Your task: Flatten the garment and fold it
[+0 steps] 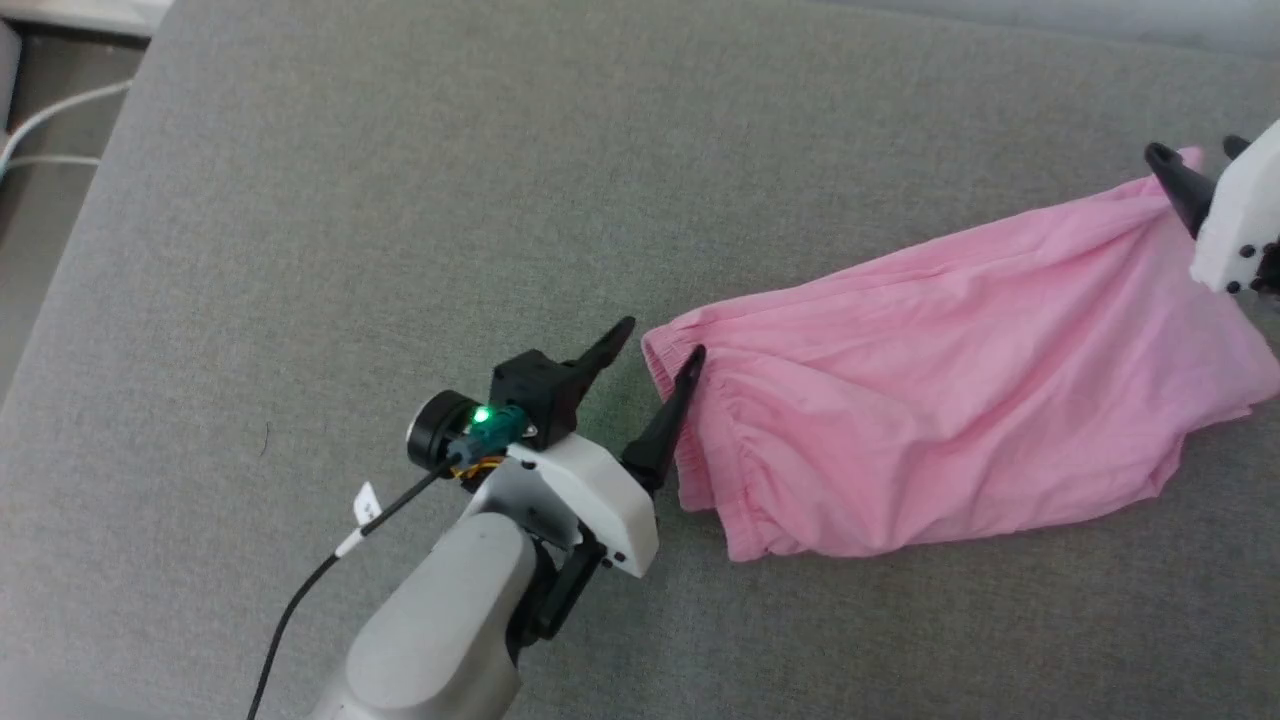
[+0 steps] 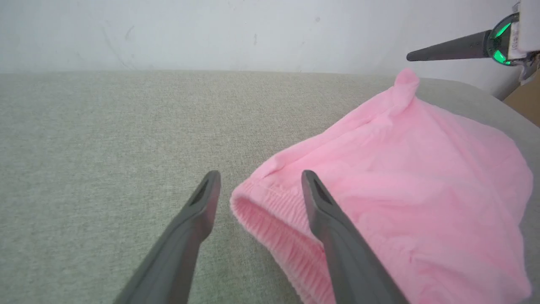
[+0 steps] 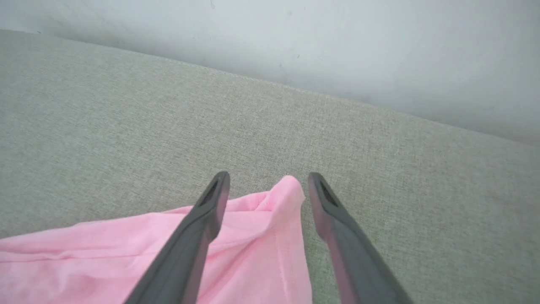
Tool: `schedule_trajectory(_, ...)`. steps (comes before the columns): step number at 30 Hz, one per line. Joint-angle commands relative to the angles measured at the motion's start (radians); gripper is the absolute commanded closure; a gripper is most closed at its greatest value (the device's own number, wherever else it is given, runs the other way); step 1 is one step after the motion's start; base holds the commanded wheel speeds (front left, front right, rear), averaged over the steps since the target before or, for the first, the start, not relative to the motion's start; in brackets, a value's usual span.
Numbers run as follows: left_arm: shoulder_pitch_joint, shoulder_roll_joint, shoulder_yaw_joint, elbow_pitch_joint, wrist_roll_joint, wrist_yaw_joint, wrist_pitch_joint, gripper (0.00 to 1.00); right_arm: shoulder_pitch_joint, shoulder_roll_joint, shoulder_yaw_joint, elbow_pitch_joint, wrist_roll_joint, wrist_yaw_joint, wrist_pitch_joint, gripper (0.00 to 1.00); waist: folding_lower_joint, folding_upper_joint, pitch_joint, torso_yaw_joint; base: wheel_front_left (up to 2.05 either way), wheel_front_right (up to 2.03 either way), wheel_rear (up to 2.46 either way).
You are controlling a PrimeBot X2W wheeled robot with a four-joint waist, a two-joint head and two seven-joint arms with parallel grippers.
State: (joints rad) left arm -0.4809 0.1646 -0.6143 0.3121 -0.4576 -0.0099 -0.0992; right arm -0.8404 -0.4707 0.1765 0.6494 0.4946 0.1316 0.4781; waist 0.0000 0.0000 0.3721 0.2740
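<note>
- Two grippers, both with jaws spread wide and clamped on nothing: the left gripper (image 1: 661, 338) and the right gripper (image 1: 1195, 148) sit at opposite ends of the garment (image 1: 950, 400).
- The garment lies stretched between them on the grey upholstered surface (image 1: 400, 200), rumpled, not yet flat or folded.
- At the left gripper, the gathered elastic hem corner (image 2: 253, 207) lies between the fingertips. One finger is over the cloth, the other just outside it over bare upholstery.
- At the right gripper, a peaked corner (image 3: 287, 190) pokes up between the fingertips, and the rest trails back under one finger.
- Likely handling: thin, light, limp cloth that will sag, bunch and drag on the upholstery rather than slide cleanly.
- The best holds look like these two corners, pinched on the thicker hem so a single layer does not slip out.
</note>
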Motion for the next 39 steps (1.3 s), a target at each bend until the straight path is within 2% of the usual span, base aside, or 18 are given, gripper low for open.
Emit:
schedule_trajectory(1, 0.011, 0.01, 0.011, -0.001, -0.009, 0.009, -0.008, 0.0, 0.001, 0.003, 0.015, -0.005, 0.017, -0.001, -0.028, 0.0, 0.0, 0.0, -0.064, -0.029, 0.0, 0.0, 0.0)
schedule_trajectory(5, 0.05, 0.033, 0.05, -0.03, -0.028, 0.045, -0.027, 0.0, 0.038, -0.007, 0.078, -0.043, 0.062, -0.001, -0.153, 0.0, 0.0, 0.0, -0.136, -0.058, 0.0, 0.0, 0.0)
schedule_trajectory(11, 0.135, 0.058, 0.123, -0.13, -0.051, 0.125, -0.084, 0.0, 0.136, -0.042, 0.147, -0.119, 0.075, -0.001, -0.382, 0.0, 0.0, 0.0, -0.227, -0.101, 0.0, 0.0, 0.0)
schedule_trajectory(16, 0.221, 0.082, 0.16, -0.172, -0.041, 0.179, -0.125, 0.0, 0.248, -0.054, 0.15, -0.174, 0.058, -0.001, -0.55, 0.0, 0.0, 0.0, -0.285, -0.133, 0.0, 0.0, 0.0)
schedule_trajectory(20, 0.298, 0.085, 0.182, -0.19, -0.033, 0.206, -0.148, 0.0, 0.355, -0.036, 0.116, -0.212, 0.015, -0.001, -0.654, 0.0, 0.0, 0.0, -0.325, -0.16, 0.0, 0.0, 0.0)
schedule_trajectory(25, 0.399, 0.071, 0.191, -0.196, -0.018, 0.231, -0.159, 0.0, 0.517, 0.039, 0.01, -0.27, -0.039, -0.001, -0.711, 0.0, 0.0, 0.0, -0.361, -0.188, 0.0, 0.0, 0.0)
schedule_trajectory(29, 0.454, 0.06, 0.17, -0.172, -0.006, 0.223, -0.161, 0.0, 0.657, 0.13, -0.1, -0.343, -0.1, -0.001, -0.729, 0.0, 0.0, 0.0, -0.376, -0.206, 0.0, 0.0, 0.0)
schedule_trajectory(33, 0.478, 0.053, 0.129, -0.129, -0.004, 0.209, -0.134, 0.0, 0.776, 0.247, -0.207, -0.424, -0.159, -0.001, -0.734, 0.0, 0.0, 0.0, -0.379, -0.224, 0.0, 0.0, 0.0)
schedule_trajectory(36, 0.469, 0.046, 0.106, -0.13, 0.003, 0.207, -0.108, 0.0, 0.835, 0.322, -0.253, -0.484, -0.197, -0.001, -0.728, 0.0, 0.0, 0.0, -0.369, -0.243, 0.0, 0.0, 0.0)
schedule_trajectory(39, 0.449, 0.038, 0.092, -0.141, 0.001, 0.212, -0.06, 0.0, 0.863, 0.355, -0.268, -0.535, -0.222, -0.001, -0.706, 0.0, 0.0, 0.0, -0.353, -0.265, 0.0, 0.0, 0.0)
